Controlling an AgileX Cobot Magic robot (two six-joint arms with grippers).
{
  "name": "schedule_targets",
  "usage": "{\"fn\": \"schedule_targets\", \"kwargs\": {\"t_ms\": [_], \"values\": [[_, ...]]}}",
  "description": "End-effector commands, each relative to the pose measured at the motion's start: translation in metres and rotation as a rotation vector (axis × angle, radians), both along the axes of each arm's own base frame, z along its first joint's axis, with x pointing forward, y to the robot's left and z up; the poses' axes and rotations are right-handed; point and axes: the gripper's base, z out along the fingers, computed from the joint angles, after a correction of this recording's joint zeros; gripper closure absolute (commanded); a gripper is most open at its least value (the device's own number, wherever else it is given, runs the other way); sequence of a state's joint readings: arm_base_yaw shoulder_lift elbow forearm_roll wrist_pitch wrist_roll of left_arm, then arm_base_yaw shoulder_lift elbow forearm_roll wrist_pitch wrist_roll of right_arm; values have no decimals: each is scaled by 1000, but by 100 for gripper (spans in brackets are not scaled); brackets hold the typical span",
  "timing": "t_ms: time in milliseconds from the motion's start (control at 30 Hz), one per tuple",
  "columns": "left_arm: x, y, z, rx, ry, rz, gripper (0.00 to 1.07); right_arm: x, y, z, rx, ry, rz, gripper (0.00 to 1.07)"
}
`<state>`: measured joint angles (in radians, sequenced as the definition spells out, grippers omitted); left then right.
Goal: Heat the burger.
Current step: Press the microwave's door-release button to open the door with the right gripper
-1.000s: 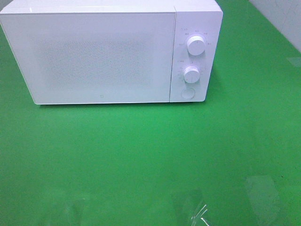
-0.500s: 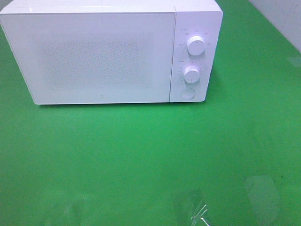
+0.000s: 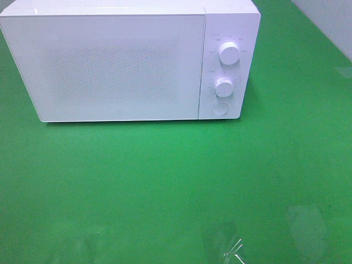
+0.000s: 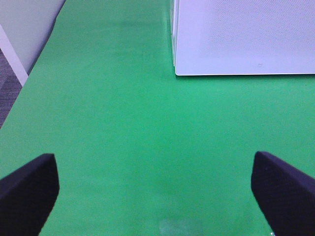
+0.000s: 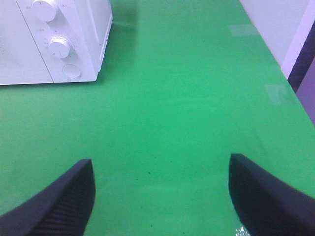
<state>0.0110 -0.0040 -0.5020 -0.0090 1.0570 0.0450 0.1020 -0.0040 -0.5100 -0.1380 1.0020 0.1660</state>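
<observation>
No burger shows in any view; it is hidden or out of view. A white microwave stands at the back of the green table with its door shut; its front corner appears in the left wrist view and its control panel in the right wrist view. Two dials and a round button sit on its right panel. My left gripper is open above bare green cloth, well short of the microwave. My right gripper is open too, empty, over the table to the microwave's front right. Neither arm shows in the exterior high view.
Green cloth covers the table. Clear tape patches glint near its front edge, and another patch lies by the right edge. A white wall borders the table at back right. The table's left edge drops to grey floor.
</observation>
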Motion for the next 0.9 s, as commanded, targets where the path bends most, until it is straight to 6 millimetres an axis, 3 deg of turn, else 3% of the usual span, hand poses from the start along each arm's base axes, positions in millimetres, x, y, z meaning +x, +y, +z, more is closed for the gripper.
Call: {"fn": "schedule_targets", "kwargs": {"t_ms": [33, 233, 533, 767, 900], "values": [[-3, 0, 1, -6, -36, 5, 8, -3, -1, -1, -18, -15, -4, 34], [-3, 0, 1, -6, -36, 5, 8, 10, 0, 0, -28, 68, -4, 34], [-3, 0, 1, -6, -36, 5, 8, 46, 4, 0, -43, 277, -6, 34], [-3, 0, 1, -6, -36, 5, 8, 62, 6, 8, -36, 229, 9, 34], [-3, 0, 1, -6, -36, 5, 8, 86, 10, 8, -38, 160, 32, 34]]}}
